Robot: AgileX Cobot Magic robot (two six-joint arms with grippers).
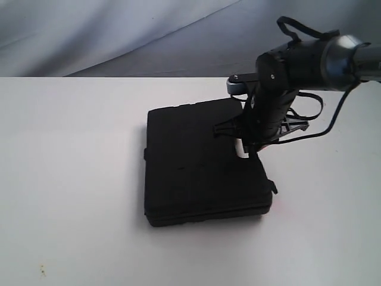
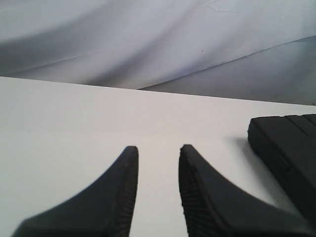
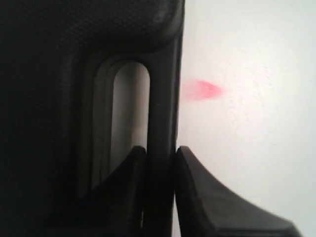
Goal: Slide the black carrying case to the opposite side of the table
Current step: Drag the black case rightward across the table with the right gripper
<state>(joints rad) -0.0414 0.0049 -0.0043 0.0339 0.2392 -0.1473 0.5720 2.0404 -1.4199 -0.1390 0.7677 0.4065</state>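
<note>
Right claw around black case handle

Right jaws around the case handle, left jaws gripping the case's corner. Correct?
Not quite. The left gripper grips nothing: its jaws stand open over bare table, and the black carrying case lies off to one side, untouched, as the left wrist view shows. The rest is right: the right gripper has its jaws on either side of the handle.

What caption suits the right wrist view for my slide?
Right tool grips the black carrying case by its handle, beside a pink smear on the white table.
</note>
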